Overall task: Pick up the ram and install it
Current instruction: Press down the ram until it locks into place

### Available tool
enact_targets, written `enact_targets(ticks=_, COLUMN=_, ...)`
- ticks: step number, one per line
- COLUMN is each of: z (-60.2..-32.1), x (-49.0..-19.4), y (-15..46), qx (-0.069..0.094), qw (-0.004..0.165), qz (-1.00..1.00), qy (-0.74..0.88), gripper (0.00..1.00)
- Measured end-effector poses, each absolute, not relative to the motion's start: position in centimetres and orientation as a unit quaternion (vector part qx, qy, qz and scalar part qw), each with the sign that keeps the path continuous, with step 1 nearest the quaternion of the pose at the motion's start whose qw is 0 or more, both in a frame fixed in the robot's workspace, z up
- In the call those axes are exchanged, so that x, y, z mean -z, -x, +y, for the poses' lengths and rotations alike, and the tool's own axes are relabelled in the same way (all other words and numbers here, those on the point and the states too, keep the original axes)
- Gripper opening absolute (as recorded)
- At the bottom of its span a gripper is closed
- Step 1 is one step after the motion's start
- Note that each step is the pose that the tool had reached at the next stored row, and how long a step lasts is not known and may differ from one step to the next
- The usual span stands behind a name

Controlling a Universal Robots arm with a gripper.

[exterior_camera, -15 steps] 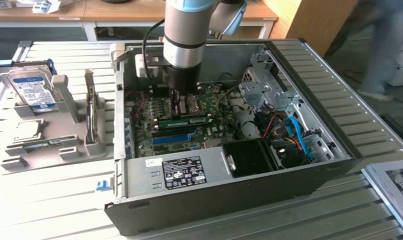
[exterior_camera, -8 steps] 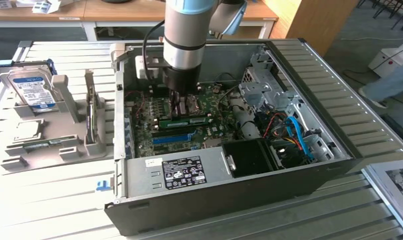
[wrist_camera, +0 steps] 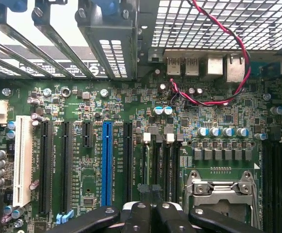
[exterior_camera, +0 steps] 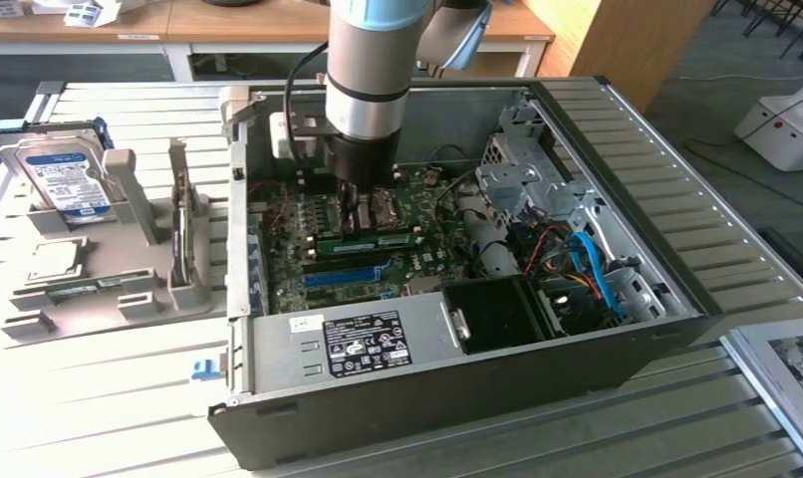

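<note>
Gripper: reaching down inside the computer case, fingers clenched together, grasping nothing visible.
Ram: standing upright on the motherboard, just beside the fingertips.
Blue slot: standing vacant.

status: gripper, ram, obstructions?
Gripper shut, low over green motherboard inside open case. Long green ram stick standing in its slot beneath the arm. Nothing visibly blocking.
</note>
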State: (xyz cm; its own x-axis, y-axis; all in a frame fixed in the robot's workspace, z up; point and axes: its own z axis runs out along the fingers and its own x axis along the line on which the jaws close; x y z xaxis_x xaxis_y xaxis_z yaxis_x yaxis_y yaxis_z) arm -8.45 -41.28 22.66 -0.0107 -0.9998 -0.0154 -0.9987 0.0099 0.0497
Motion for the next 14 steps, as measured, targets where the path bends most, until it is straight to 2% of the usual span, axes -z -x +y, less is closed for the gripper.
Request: enact_targets(ticks=14, z=-41.28, x=-22.42, y=8.45, qx=0.023, qw=0.012, qz=-0.710, qy=-0.703, gripper=0.10)
